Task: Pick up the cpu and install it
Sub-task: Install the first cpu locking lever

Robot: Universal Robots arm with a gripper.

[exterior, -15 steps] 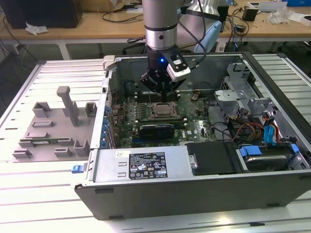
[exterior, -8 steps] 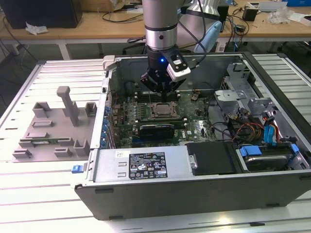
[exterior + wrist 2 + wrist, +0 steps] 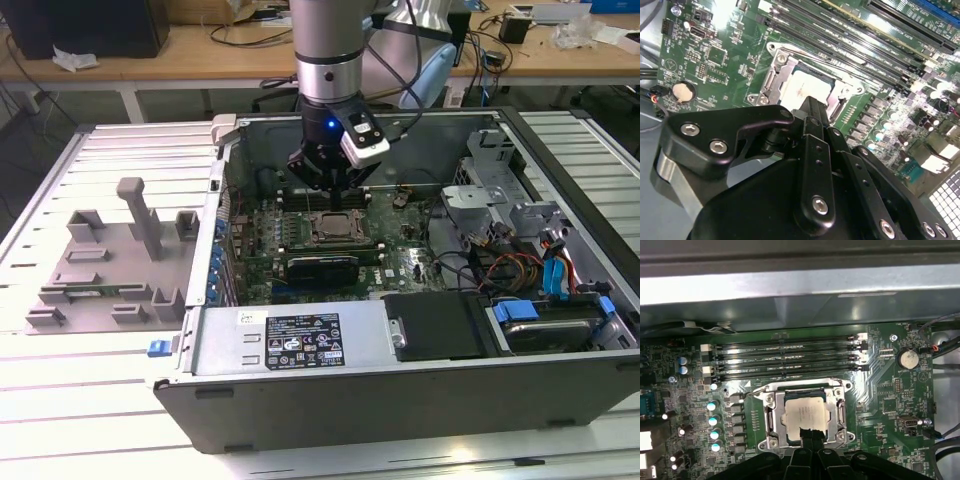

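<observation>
Your gripper (image 3: 807, 433) hangs just over the cpu (image 3: 800, 412), jaws pinched together, holding nothing. The cpu lies flat inside the socket (image 3: 841, 415) on the board (image 3: 885, 390).

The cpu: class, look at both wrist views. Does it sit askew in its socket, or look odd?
Nothing stands out. In the first wrist view the cpu lies flat inside the socket frame, its edges parallel to the frame's. The gripper hides one edge, so that side cannot be judged.

Power supply label (image 3: 300, 343): print illegible
</observation>
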